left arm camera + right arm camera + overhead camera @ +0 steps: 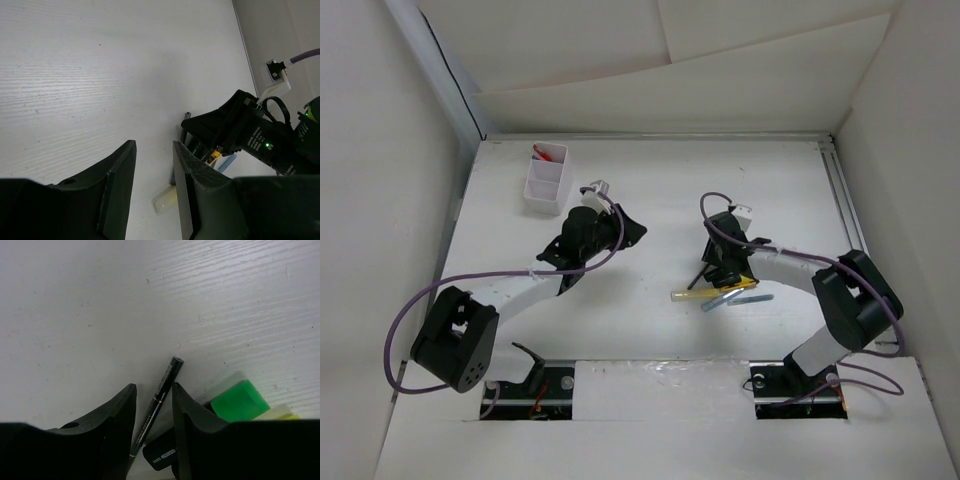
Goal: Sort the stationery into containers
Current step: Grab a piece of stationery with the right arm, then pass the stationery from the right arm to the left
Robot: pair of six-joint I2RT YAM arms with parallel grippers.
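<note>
table [650, 180]: white, everything sits on it
box [542, 206]: far-left side, red pen [544, 153] in its far compartment
left gripper [153, 145]: partway apart, holding nothing, near the box
right gripper [153, 386]: partway apart too, over the loose pens [720, 295] (well apart from the box)
black pen [161, 390]: lies in the right gripper's gap, not pinched, green-capped marker [239, 400] just beside

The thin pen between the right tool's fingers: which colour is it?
The thin pen is black, with fine pale print on its barrel; the right wrist view shows it best.
</note>
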